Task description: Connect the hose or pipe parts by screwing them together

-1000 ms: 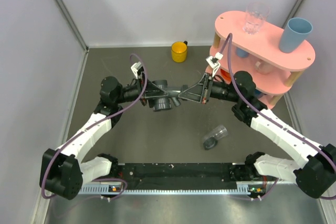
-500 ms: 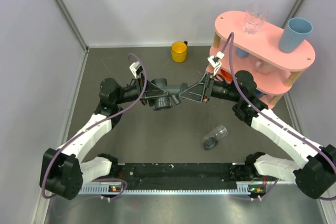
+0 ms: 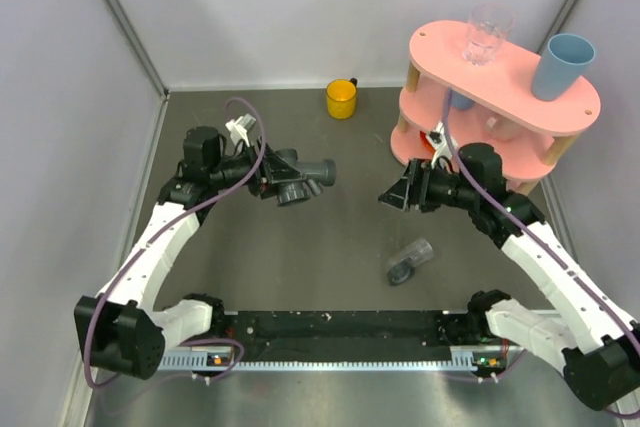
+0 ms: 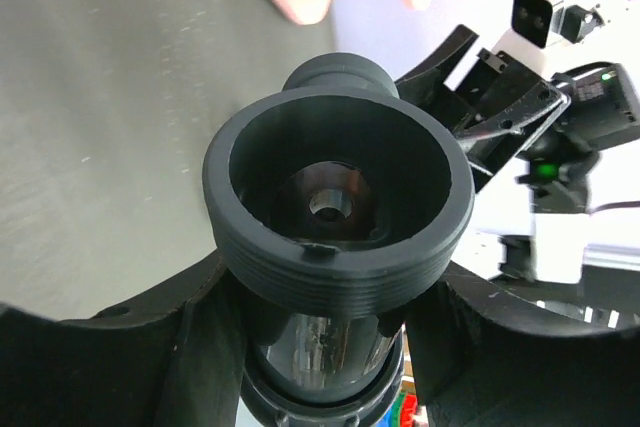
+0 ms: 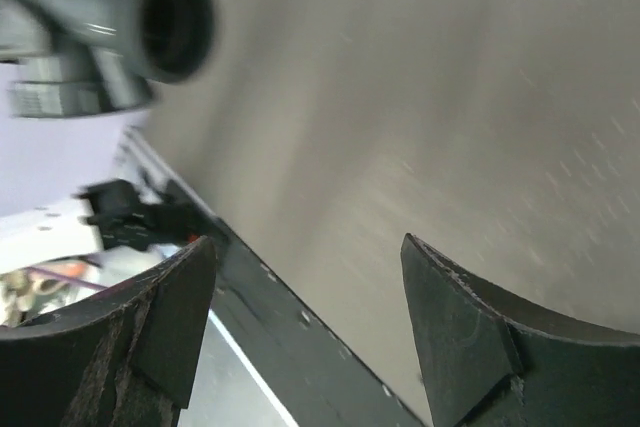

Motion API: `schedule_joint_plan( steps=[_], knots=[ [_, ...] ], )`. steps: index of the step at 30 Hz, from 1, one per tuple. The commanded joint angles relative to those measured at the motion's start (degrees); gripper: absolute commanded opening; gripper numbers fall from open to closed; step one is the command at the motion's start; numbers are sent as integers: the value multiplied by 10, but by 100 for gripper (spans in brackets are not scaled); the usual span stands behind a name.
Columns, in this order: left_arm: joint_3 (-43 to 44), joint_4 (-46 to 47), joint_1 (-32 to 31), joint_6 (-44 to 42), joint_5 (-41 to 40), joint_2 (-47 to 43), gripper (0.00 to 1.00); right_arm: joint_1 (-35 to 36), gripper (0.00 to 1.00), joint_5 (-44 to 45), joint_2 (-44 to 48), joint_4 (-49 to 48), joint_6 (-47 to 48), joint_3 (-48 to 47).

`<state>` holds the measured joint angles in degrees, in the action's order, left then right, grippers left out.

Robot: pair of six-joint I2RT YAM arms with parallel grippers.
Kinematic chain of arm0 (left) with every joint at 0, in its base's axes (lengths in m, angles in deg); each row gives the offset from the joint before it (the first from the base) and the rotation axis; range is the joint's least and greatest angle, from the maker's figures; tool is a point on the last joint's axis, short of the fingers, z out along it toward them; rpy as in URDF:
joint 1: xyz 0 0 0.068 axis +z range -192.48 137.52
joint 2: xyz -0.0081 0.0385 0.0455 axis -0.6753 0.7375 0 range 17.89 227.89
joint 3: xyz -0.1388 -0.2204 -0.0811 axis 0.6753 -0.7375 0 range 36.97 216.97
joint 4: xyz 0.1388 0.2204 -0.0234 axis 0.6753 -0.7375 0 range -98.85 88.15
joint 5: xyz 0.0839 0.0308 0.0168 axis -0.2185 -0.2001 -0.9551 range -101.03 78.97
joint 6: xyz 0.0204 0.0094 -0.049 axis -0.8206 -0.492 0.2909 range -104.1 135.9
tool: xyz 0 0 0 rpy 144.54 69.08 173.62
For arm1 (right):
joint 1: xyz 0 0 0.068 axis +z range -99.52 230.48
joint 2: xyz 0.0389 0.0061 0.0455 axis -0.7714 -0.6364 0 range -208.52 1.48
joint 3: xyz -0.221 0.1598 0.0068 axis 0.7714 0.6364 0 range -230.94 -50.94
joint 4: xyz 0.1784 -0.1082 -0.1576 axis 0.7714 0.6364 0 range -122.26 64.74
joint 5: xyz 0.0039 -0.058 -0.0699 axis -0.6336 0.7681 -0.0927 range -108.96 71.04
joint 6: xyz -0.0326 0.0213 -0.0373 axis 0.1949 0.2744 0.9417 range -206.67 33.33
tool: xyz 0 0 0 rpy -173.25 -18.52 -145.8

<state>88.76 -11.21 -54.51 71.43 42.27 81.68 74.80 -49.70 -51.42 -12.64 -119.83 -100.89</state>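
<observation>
My left gripper is shut on the dark grey T-shaped pipe fitting and holds it above the table at centre left. In the left wrist view the fitting's wide threaded end fills the middle, and the left gripper clamps the barrel below it. My right gripper stands open and empty, a hand's width to the right of the fitting. In the right wrist view its gripper has only table between the fingers, with the fitting at the top left. The short clear tubular piece lies on the table in front of the right gripper.
A yellow cup stands at the back. A pink three-tier shelf at the back right carries a clear drinking glass and a blue cup. A black rail runs along the near edge.
My right gripper opened, let go of the fitting and drew back to the right. My left arm carried the fitting slightly left and turned it.
</observation>
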Motion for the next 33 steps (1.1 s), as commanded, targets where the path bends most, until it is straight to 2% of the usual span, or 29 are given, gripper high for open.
schedule_joint_plan(
  steps=[1, 2, 6, 10, 14, 19, 26, 33],
  knots=[
    [53, -219, 1, -169, -71, 11, 0, -1, 72, 146, -32, 240, 94, -38],
    [52, -229, 1, -175, -78, 12, 0, -1, 71, 171, -39, 257, 92, -35],
    [27, -235, 3, -176, -101, 11, 0, -1, 72, 171, -65, 295, 99, -16],
    [8, -235, 2, -175, -94, 15, 0, -1, 73, 202, -103, 321, 108, 0],
    [7, -242, 3, -182, -99, 12, 0, -2, 75, 258, -135, 328, 103, 6],
    [2, -244, 3, -180, -96, 12, 0, -8, 78, 274, -201, 320, 89, -7],
    [0, -246, 3, -177, -99, 8, 0, -22, 77, 200, -255, 281, 110, -8],
    [-6, -249, 3, -176, -103, 9, 0, -22, 58, 52, -244, 210, 107, 39]
  ],
)
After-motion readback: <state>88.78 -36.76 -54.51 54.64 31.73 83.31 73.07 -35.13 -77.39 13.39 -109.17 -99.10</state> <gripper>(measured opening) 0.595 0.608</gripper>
